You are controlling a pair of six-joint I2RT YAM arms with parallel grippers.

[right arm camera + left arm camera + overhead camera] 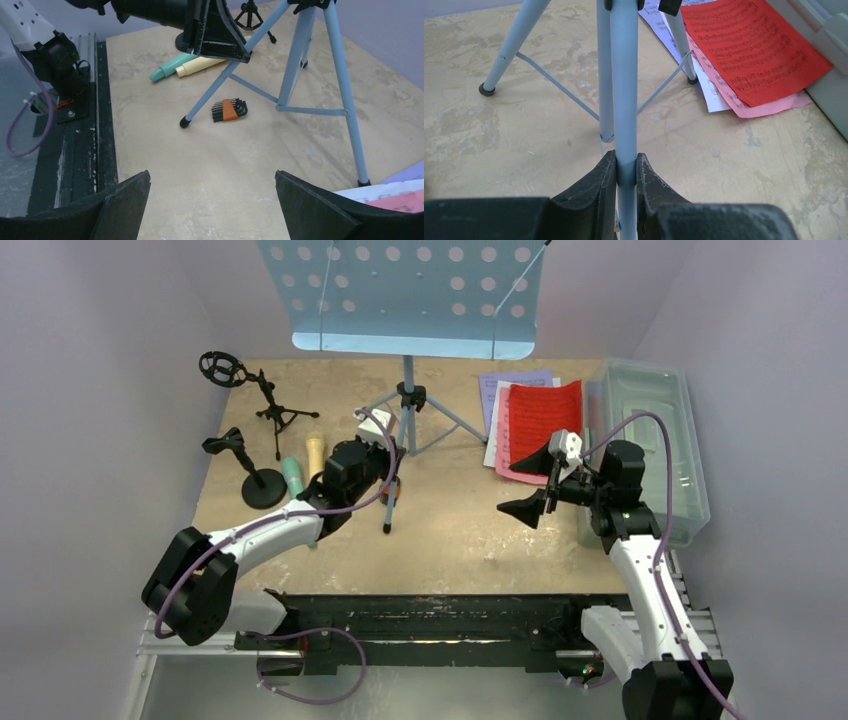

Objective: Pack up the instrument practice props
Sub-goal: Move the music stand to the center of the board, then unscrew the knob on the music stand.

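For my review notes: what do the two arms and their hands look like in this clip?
The left arm and right arm have white link shells, black joint housings and black bases. A thin purple cable loops along each. The left hand and right hand each have two black wedge-shaped fingers with a matte surface. No markings are legible.

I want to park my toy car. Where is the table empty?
Best spot: the bare front-middle of the tan table, between the near leg of the light-blue tripod and the open right claw. The left side is crowded with black microphone stands, a mint-green microphone and a yellow microphone. Red, pink and purple paper sheets cover the back right.
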